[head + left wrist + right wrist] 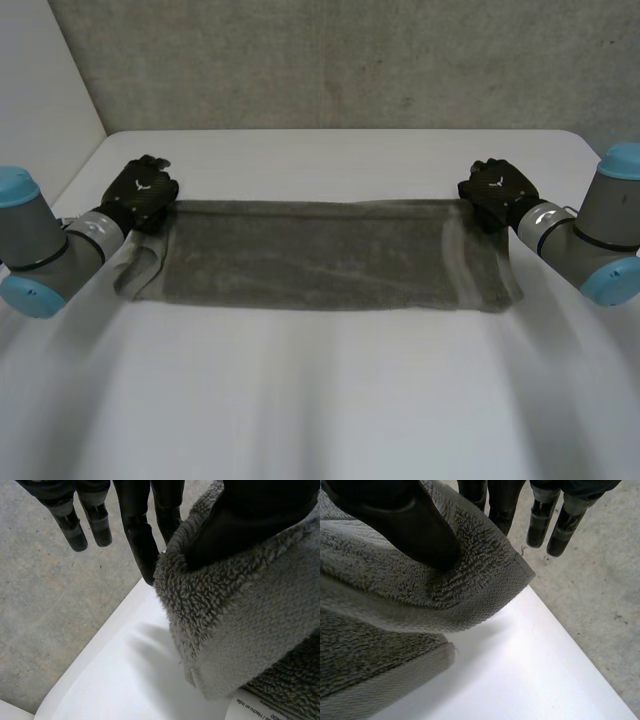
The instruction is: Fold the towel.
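Note:
A grey-green towel (pixel 320 262) lies stretched across the white table (pixel 320 400), folded lengthwise into a long band. My left hand (pixel 145 190) is at its far left corner; in the left wrist view the thumb (pixel 235 525) presses the fluffy corner (pixel 235 610) against the fingers (pixel 137 535), pinching it. My right hand (pixel 497 190) is at the far right corner; in the right wrist view its thumb (pixel 400 520) pins that corner (pixel 445 585) against the fingers (pixel 497 505). Both corners are lifted a little off the table.
The table's far edge (pixel 340 132) runs just behind both hands, with a grey floor (pixel 45 605) beyond it. A printed label (pixel 255 710) shows at the towel's edge under my left hand. Open table lies in front of the towel.

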Controlling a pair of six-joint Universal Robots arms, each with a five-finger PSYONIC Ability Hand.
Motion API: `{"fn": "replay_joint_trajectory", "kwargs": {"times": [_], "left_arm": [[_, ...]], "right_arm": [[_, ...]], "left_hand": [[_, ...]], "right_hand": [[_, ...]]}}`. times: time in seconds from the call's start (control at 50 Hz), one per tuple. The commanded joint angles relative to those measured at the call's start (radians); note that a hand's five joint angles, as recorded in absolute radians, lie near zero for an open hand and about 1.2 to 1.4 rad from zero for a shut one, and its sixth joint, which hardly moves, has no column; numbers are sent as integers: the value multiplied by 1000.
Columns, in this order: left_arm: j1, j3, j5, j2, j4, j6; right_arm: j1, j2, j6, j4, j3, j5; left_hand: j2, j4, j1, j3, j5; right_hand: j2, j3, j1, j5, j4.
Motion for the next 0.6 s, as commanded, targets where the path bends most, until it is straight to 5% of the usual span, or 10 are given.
{"fn": "replay_joint_trajectory", "kwargs": {"times": [0.02, 0.08, 0.1, 0.12, 0.16, 0.2, 0.44, 0.6], "left_arm": [[-5, -11, -1, 8, 8, 0], [-10, -14, -3, 13, 10, 0], [-11, -14, -3, 16, 10, 0], [-11, -14, -3, 16, 10, 0], [-11, -16, -4, 22, 14, 0], [-11, -16, -4, 27, 17, 0], [-14, -83, -50, 143, 34, -3], [-14, -217, -33, 296, 40, -40]], "right_arm": [[0, 6, -1, -31, 0, 0], [0, 5, -1, -37, 1, -1], [0, 5, -1, -45, 1, 0], [0, 5, -1, -45, 1, 0], [0, 3, -1, -60, 9, 9], [0, -1, -2, -71, 15, 9], [9, -159, 38, -309, 171, 34], [9, -364, 159, -295, 354, 58]], "left_hand": [[-477, -66, -476, -57, -486], [-600, -66, -599, -57, -609], [-737, -66, -736, -57, -746], [-738, -66, -738, -57, -747], [-1057, -66, -1056, -57, -1066], [-1049, -66, -1049, -57, -1058], [-1029, -66, -1028, -57, -1038], [-1061, -66, -1061, -57, -1070]], "right_hand": [[67, -52, 83, 51, -76], [-22, -52, -6, -38, -76], [-375, -52, -359, -391, -76], [-378, -52, -362, -394, -76], [-907, -52, -892, -923, -76], [-1107, -52, -1091, -1123, -76], [-1155, -52, -1139, -1171, -76], [-1155, -52, -1139, -1171, -76]]}}
